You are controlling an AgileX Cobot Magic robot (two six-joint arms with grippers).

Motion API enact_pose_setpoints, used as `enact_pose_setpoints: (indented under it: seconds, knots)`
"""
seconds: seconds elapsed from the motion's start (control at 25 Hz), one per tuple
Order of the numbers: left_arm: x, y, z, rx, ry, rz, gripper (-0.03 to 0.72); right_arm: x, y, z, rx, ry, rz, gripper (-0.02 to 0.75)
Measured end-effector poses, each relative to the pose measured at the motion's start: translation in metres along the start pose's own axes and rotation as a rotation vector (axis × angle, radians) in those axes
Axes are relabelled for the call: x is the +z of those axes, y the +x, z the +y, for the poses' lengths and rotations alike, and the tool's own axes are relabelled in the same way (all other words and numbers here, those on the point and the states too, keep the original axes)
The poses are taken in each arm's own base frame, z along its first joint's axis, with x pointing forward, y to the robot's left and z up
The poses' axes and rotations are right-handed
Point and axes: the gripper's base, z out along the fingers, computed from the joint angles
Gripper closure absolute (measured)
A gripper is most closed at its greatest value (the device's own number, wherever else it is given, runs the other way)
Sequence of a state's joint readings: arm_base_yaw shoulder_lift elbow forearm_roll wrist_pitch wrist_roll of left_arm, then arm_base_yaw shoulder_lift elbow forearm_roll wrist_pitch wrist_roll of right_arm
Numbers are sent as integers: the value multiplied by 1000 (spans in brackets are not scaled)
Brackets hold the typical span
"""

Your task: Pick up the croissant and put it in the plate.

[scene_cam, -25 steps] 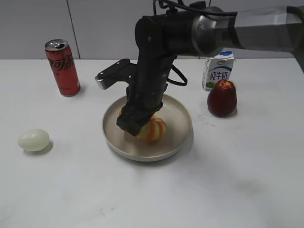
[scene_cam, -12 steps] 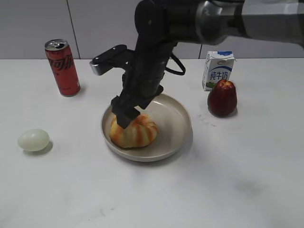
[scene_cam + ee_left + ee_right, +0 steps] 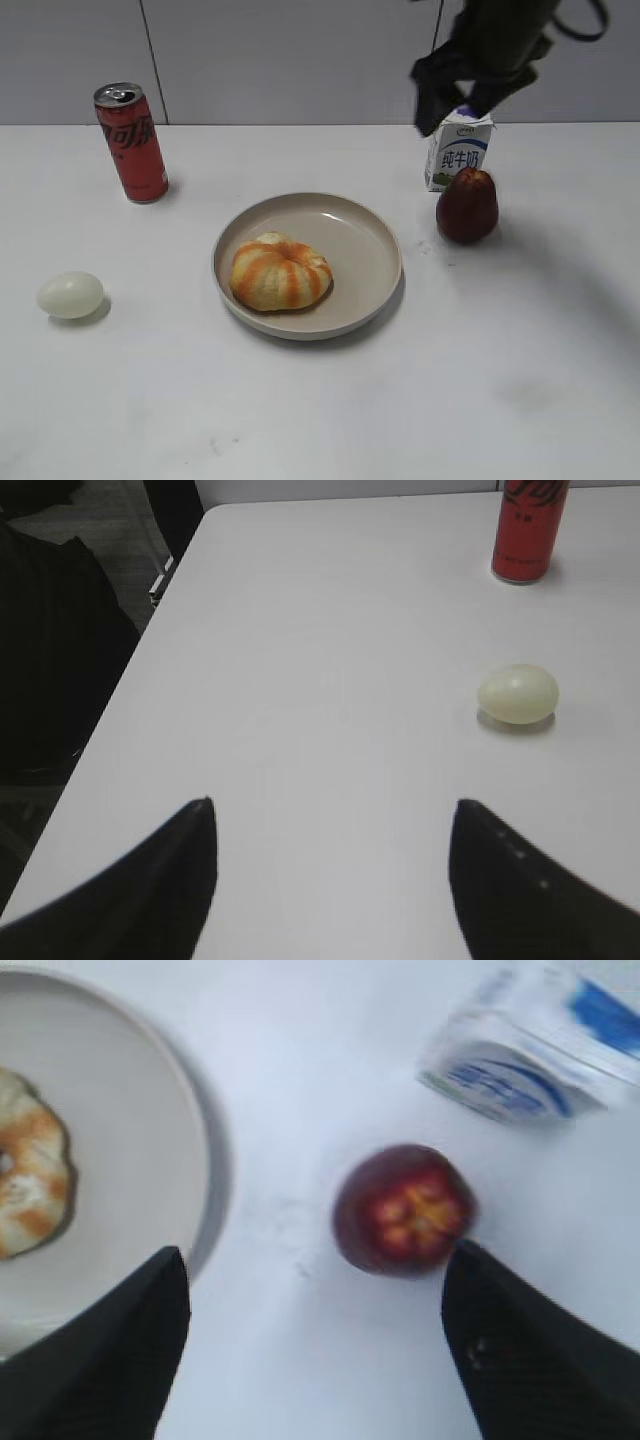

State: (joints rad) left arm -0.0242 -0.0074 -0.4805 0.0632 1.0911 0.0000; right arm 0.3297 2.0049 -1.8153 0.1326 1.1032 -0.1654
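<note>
The croissant, orange and cream striped, lies in the left half of the beige plate, free of any gripper. My right gripper is open and empty. It hangs high at the back right, above the milk carton, well clear of the plate. In the right wrist view its jaws stand wide apart over bare table, with the plate and part of the croissant at the left. My left gripper is open and empty over the table's left edge and is out of the exterior view.
A dark red fruit and a milk carton stand right of the plate. A red can stands at the back left. A pale egg lies at the left and also shows in the left wrist view.
My right gripper has let go of the croissant and risen up and to the right, away from the plate. The croissant now lies alone in the plate.
</note>
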Motion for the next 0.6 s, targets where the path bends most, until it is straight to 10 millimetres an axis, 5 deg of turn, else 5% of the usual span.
enact_pose_setpoints:
  seconds: [0.16, 0.32, 0.48, 0.6]
  knots:
    - [0, 0, 0, 0, 0, 0, 137, -47, 16, -53, 158, 55, -28, 148]
    - [0, 0, 0, 0, 0, 0, 137, -75, 43, -81, 262, 90, -22, 148]
    - [0, 0, 0, 0, 0, 0, 137, -93, 75, -88, 318, 105, 1, 148]
    - [0, 0, 0, 0, 0, 0, 137, -102, 105, -73, 337, 80, 26, 148]
